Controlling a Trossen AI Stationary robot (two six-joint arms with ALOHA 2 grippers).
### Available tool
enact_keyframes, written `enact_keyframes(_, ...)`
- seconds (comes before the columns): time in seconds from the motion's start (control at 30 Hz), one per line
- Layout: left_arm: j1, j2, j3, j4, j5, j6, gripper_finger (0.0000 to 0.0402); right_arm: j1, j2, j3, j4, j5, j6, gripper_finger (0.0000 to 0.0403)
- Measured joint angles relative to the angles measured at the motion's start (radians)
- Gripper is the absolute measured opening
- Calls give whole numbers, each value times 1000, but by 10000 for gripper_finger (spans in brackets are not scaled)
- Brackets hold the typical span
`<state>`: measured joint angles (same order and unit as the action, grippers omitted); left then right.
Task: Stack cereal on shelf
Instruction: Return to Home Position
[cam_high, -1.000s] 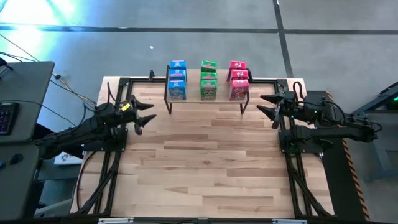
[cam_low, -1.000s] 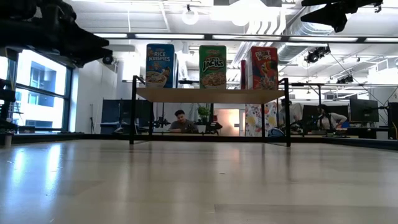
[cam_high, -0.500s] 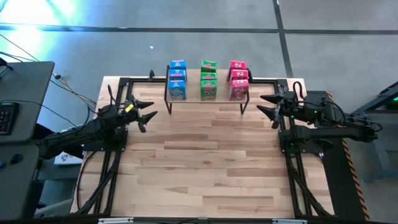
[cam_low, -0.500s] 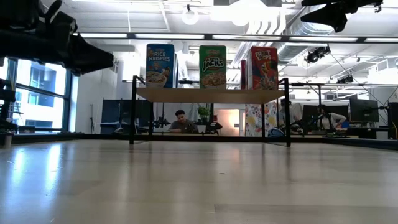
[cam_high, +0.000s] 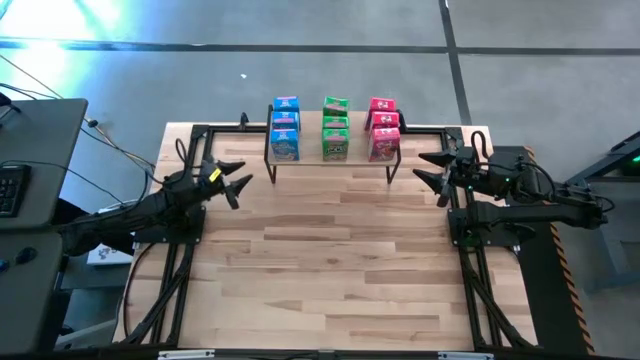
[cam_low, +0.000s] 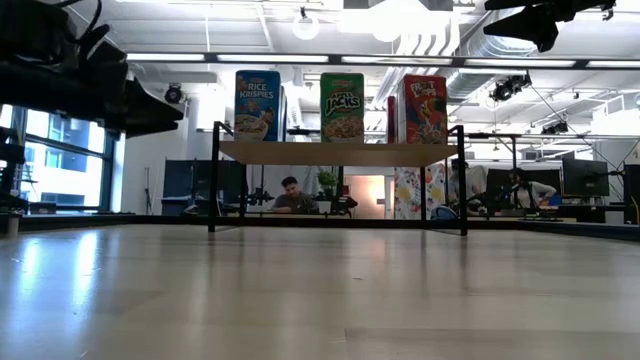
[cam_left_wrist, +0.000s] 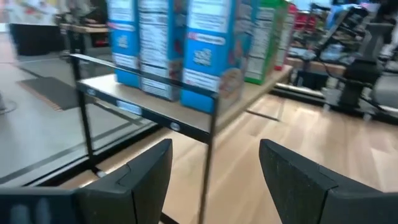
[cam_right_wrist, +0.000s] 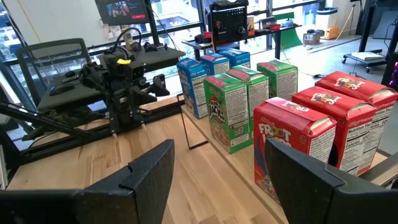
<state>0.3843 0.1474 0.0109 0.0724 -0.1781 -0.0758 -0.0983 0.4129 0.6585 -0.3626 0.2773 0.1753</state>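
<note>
The shelf (cam_low: 340, 153) stands at the middle of the table's far edge on thin black legs. On its plank stand three rows of cereal boxes: blue (cam_high: 285, 130), green (cam_high: 335, 130) and pink-red (cam_high: 383, 130), all upright on their bases. My left gripper (cam_high: 240, 182) hovers open and holds nothing, left of the shelf's left end; in its wrist view the blue boxes (cam_left_wrist: 208, 56) stand beyond its fingers. My right gripper (cam_high: 418, 166) hangs open and holds nothing, high to the right of the shelf, with the pink-red boxes (cam_right_wrist: 311, 137) closest to it.
Black frame rails (cam_high: 180, 250) run along both sides of the table. The bare wooden tabletop (cam_high: 330, 260) spreads in front of the shelf. A desk with a keyboard (cam_high: 10, 185) stands off the table's left. People sit in the room beyond (cam_low: 290, 195).
My left gripper has sunk a little and swung toward the shelf's left end, still open. The right arm and the boxes have kept still.
</note>
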Motion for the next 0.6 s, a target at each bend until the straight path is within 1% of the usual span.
enact_keyframes(0.13, 0, 0, 0, 1, -47, -27, 232, 0, 0, 0, 0, 0, 0, 242)
enact_keyframes(0.27, 0, 0, 0, 0, -50, -27, 232, 0, 0, 0, 0, 0, -1, 242)
enact_keyframes(0.5, 0, 0, 1, -14, -53, -27, 232, 0, 0, 0, 0, 3, -88, 242)
enact_keyframes(0.6, 0, 0, 1, -24, -53, -27, 232, 0, 0, 0, -2, 1, -58, 242)
